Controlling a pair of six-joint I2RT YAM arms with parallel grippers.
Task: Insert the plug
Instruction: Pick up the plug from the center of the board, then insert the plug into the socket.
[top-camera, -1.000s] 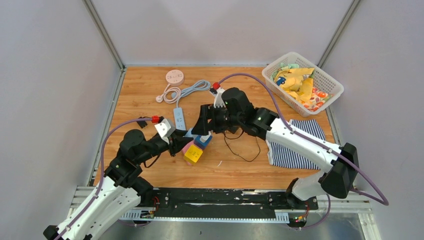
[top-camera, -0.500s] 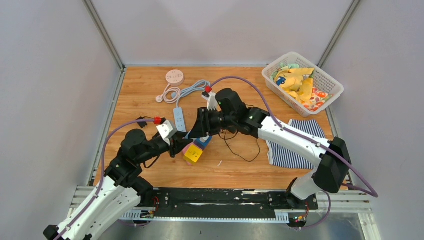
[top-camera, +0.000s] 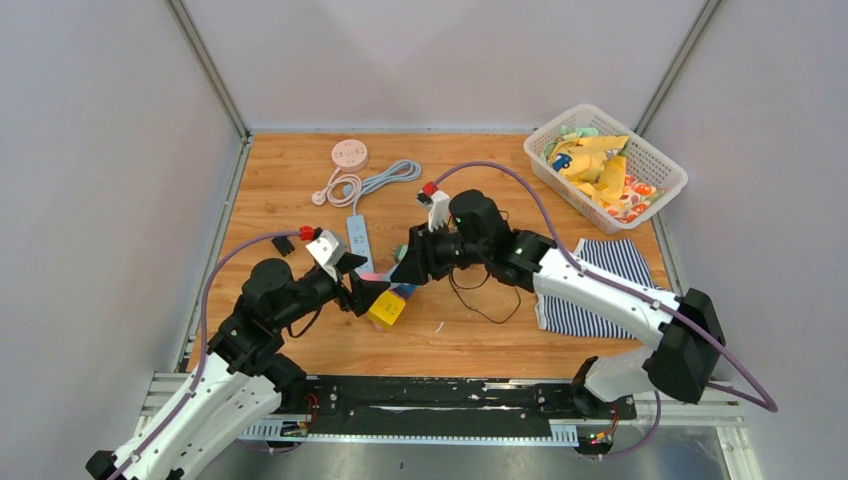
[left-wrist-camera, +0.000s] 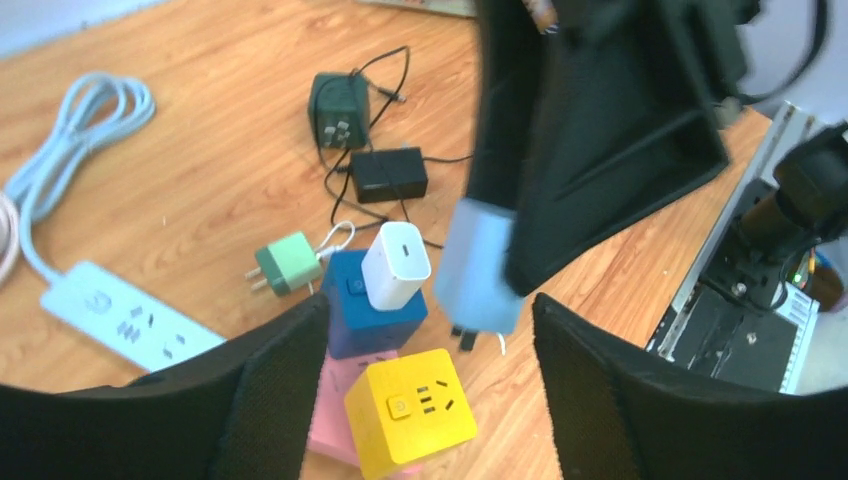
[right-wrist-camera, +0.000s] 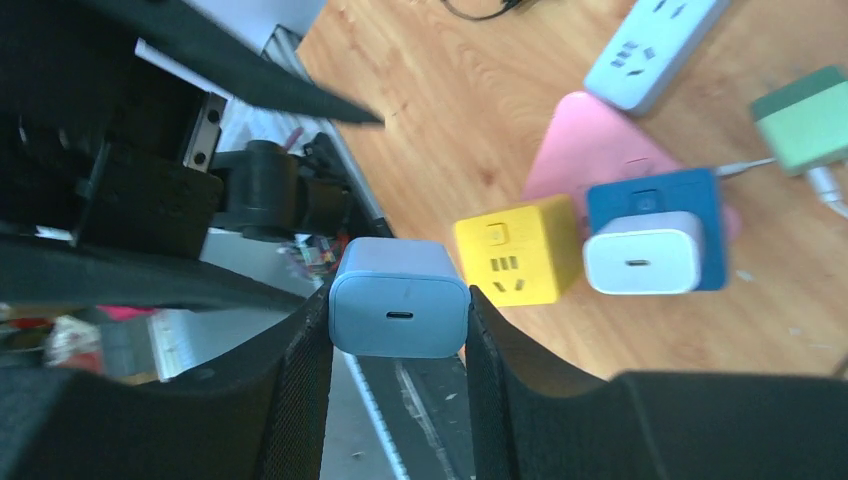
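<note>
Since a second earlier the left gripper had opened wide, holding nothing, while the right gripper clamped the flat sides of the pale-blue plug, seemingly a light, rigid, slippery block, in the air near the yellow socket cube.

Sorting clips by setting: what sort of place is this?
Likely a robot lab test cell: a wooden tabletop boxed in by plain grey wall panels, with a black metal mounting rail at its near edge.

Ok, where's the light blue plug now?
Clamped in the right gripper, the light blue plug hangs at table centre in the top view, just beyond the yellow cube.
</note>
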